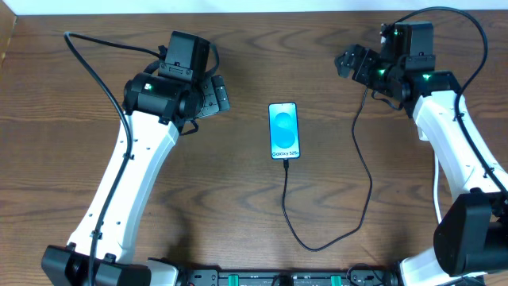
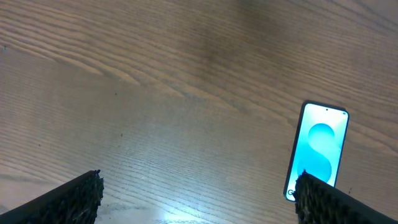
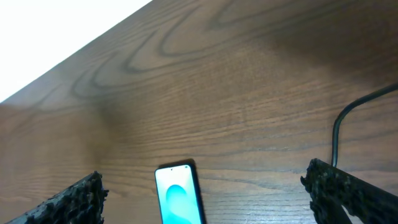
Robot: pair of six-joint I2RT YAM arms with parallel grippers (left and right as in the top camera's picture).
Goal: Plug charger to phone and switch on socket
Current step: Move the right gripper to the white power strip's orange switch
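— Dark wood-grain table (image 1: 238,214) fills every view. How do the left gripper's (image 1: 213,95) jaws stand?

— Spread wide. From the left wrist, its two fingers (image 2: 68,200) sit at opposite corners with mostly bare wood between them. They hold nothing and touch nothing.

— And the right gripper (image 1: 351,63)?

— Also spread wide and holding nothing. It hangs over the far right of the table, and its fingers (image 3: 348,190) frame wood and part of the phone.

— Where is the phone (image 1: 284,131)?

— Flat, screen up and lit blue, about midway between the two arms and clear of both grippers.

— Which way does it run?

— Its long axis goes from the far edge to the near one. The top end points away from the arm bases, and the "Galaxy S25+" line sits at the near end.

— The charger (image 1: 285,195)?

— Its black cable meets the middle of the phone's near end. From there it runs toward the bases, loops right, then climbs until it passes under the right arm. I cannot see its other end.
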